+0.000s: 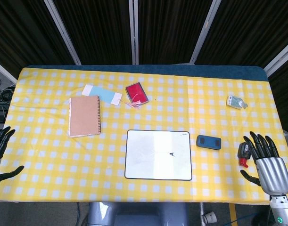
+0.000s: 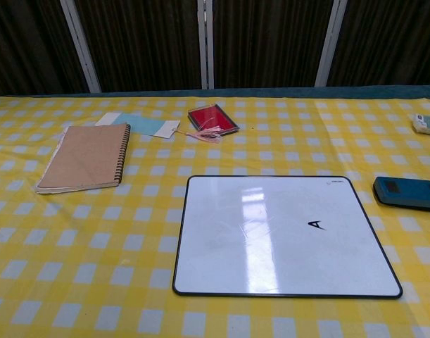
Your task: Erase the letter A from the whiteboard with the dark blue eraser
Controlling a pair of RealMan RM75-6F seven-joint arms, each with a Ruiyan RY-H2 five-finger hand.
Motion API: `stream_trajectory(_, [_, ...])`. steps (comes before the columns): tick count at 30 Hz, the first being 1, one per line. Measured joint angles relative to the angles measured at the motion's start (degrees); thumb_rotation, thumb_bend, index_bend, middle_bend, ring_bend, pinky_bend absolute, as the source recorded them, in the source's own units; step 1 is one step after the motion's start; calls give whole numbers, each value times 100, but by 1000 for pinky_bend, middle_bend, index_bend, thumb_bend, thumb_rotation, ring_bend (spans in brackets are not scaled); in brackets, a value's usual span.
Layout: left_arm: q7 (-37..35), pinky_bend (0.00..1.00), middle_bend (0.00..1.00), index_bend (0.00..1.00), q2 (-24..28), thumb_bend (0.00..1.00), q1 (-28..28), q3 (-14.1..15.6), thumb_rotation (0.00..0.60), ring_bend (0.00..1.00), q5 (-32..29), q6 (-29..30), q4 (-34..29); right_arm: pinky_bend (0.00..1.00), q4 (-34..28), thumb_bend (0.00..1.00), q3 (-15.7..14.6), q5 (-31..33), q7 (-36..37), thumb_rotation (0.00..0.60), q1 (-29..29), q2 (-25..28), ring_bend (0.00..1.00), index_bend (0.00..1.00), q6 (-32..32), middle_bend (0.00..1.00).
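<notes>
A whiteboard [image 1: 158, 154] [image 2: 285, 239] lies flat in the middle of the yellow checked table, with a small black letter A [image 1: 172, 153] [image 2: 315, 224] on its right half. The dark blue eraser [image 1: 209, 141] [image 2: 407, 192] rests on the cloth just right of the board. My right hand [image 1: 264, 157] hovers at the table's right front, fingers spread and empty, right of the eraser. My left hand [image 1: 0, 153] shows at the far left edge, fingers apart, holding nothing. Neither hand appears in the chest view.
A brown spiral notebook [image 1: 85, 115] [image 2: 84, 156] lies at the left. Behind the board are a light blue card [image 1: 102, 94] [image 2: 141, 124] and a red pouch [image 1: 136, 92] [image 2: 212, 118]. A small red-capped bottle [image 1: 243, 153] sits by my right hand; a small pale object [image 1: 235, 101] lies far right.
</notes>
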Motion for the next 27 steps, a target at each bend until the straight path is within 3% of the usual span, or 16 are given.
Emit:
stream_trajectory(9, [91, 0, 0, 0, -26, 0, -33, -11, 600, 0, -63, -62, 6, 0, -8, 0, -39, 74, 116, 600, 78, 1, 0, 19, -284, 0])
stream_trajectory(16, [338, 0, 0, 0, -109, 0, -89, -54, 600, 0, -148, -124, -40, 5, 110, 0, -3, 421, 448, 600, 558, -45, 0, 44, -1388, 38])
stream_trajectory(21, [494, 0, 0, 0, -175, 0, -154, -100, 600, 0, -314, -245, -68, 148, 477, 0, 173, 880, 383, 600, 1156, -314, 37, 123, -2290, 191])
stream_trajectory(27, [720, 0, 0, 0, -276, 0, -251, -148, 600, 0, -515, -424, -61, 226, 1064, 0, 374, 1355, 40, 600, 1653, -917, 71, 195, -2941, 227])
